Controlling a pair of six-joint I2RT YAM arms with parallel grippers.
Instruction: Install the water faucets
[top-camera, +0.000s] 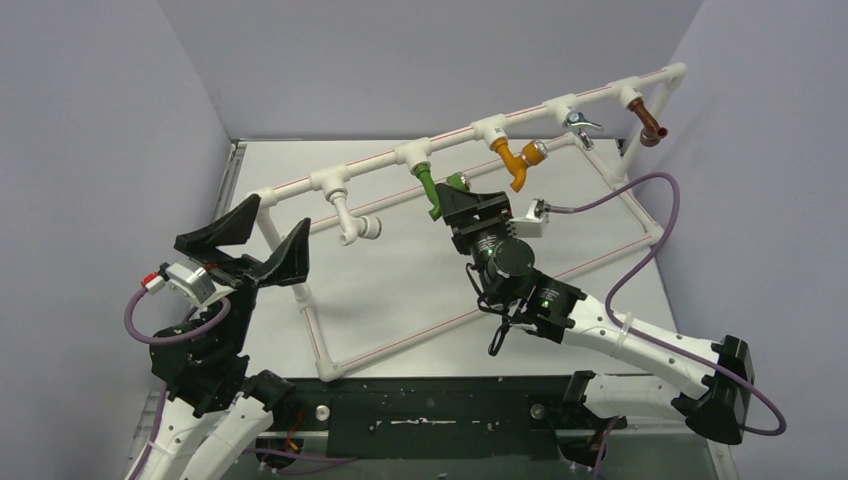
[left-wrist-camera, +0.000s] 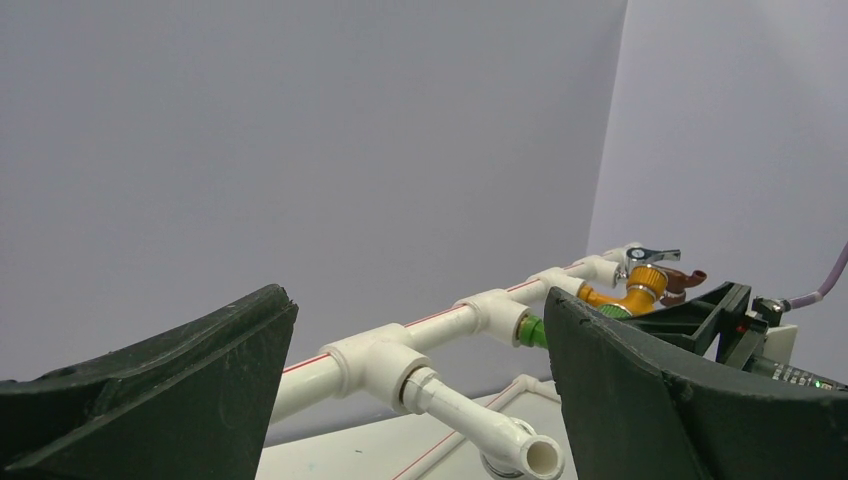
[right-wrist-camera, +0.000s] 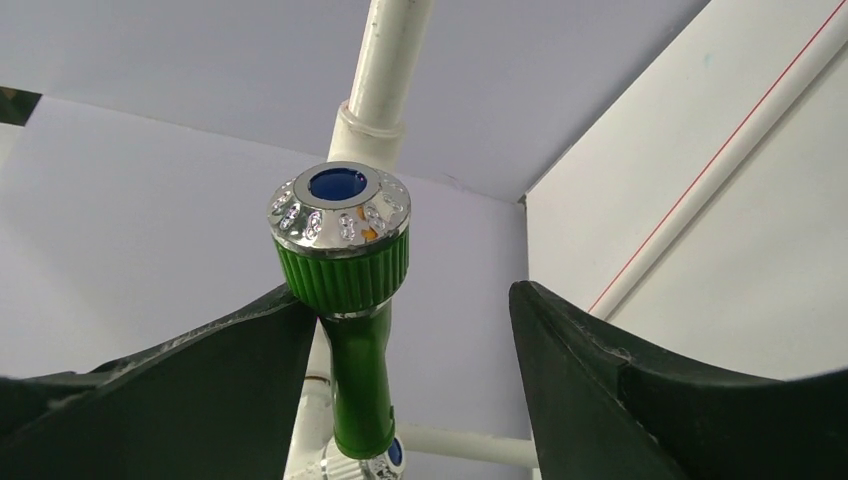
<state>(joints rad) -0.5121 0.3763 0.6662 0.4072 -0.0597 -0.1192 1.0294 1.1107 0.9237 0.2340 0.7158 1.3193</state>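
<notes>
From above, the green faucet (top-camera: 433, 195) hangs off a tee on the top rail of the white pipe frame (top-camera: 330, 180), third of five taps. Its long axis slants from the rail toward my side of the table. My right pincer (top-camera: 462, 196) sits at its lower end, and my left pincer (top-camera: 265, 238) stands off to the left, wide open and empty. Through my left wrist, only a green sliver of the faucet (left-wrist-camera: 535, 331) shows at its tee, past my spread left pincer (left-wrist-camera: 420, 305). Through my right wrist, the faucet (right-wrist-camera: 345, 290) runs straight up the picture, its chrome-ringed blue cap toward the lens. My right pincer (right-wrist-camera: 410, 300) is parted around it: one finger brushes the ribbed collar and the other stands clear, so nothing is clamped. I judge it to be light, stiff plastic. The ribs should give the best hold, while the smooth shank may slip.
</notes>
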